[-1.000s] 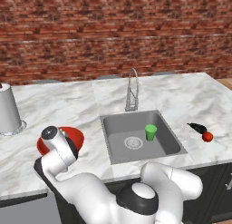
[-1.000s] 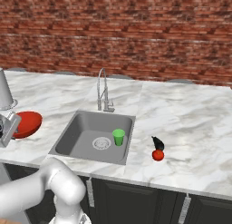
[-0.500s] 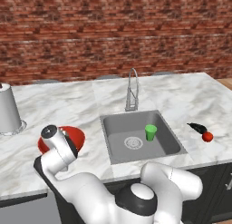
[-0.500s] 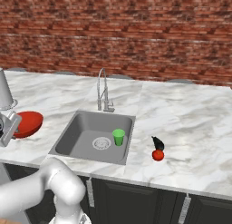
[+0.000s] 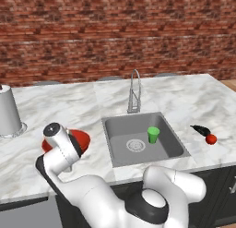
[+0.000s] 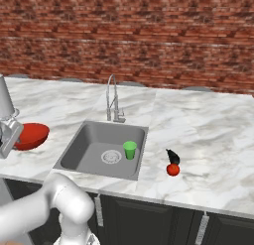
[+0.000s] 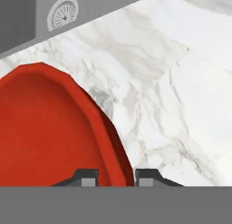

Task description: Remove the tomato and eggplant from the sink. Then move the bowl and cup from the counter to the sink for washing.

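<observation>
Marble counter (image 5: 60, 107) left of the sink (image 5: 173, 144): the bowl (image 7: 50, 137) rim is pinched between the narrowed gripper (image 7: 116, 177) fingertips. Slippage is considered possible on lifting, since only a thin edge is held; the cup (image 5: 153, 134) in the sink could be struck.

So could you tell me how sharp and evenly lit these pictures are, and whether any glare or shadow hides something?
Left base view: sharp, flat even light, no glare; the arm covers part of the bowl. Right base view: equally crisp; the tomato and cup cast only faint shadows. Hand view: in focus up close, with no dark shadow under the bowl's rim on the counter; the gripper straddles that rim.
</observation>
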Motion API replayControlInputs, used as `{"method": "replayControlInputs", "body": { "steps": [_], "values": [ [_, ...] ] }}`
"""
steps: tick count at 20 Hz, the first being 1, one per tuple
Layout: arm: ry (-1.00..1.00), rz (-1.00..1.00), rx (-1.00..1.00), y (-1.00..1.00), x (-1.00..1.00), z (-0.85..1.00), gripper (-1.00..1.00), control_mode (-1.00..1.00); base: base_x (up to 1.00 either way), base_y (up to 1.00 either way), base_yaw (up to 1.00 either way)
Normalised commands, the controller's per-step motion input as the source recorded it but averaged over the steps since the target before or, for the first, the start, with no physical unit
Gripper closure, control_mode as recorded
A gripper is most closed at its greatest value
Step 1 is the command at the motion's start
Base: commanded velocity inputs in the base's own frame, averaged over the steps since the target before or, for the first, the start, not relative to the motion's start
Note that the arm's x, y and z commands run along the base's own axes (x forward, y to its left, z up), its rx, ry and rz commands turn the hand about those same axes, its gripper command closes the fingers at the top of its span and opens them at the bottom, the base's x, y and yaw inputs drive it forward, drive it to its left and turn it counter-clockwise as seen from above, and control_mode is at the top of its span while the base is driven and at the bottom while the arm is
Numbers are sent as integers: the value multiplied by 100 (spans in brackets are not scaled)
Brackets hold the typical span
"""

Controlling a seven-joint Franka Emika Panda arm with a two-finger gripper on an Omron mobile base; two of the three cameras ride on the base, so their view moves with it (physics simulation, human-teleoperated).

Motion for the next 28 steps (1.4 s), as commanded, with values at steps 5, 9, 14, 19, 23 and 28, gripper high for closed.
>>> {"method": "replayControlInputs", "body": {
  "steps": [5,9,14,19,23,28],
  "values": [
    [-5,-7,2,-12,-22,24,100,-100,0,0,0],
    [-5,-9,2,-17,-15,24,100,-100,0,0,0],
    [0,-12,3,-22,-12,19,100,-100,0,0,0],
    [0,-12,4,-25,-11,20,100,-100,0,0,0],
    [0,-11,5,-23,-12,20,100,-100,0,0,0],
    [0,-11,5,-26,-11,18,100,-100,0,0,0]
  ]
}}
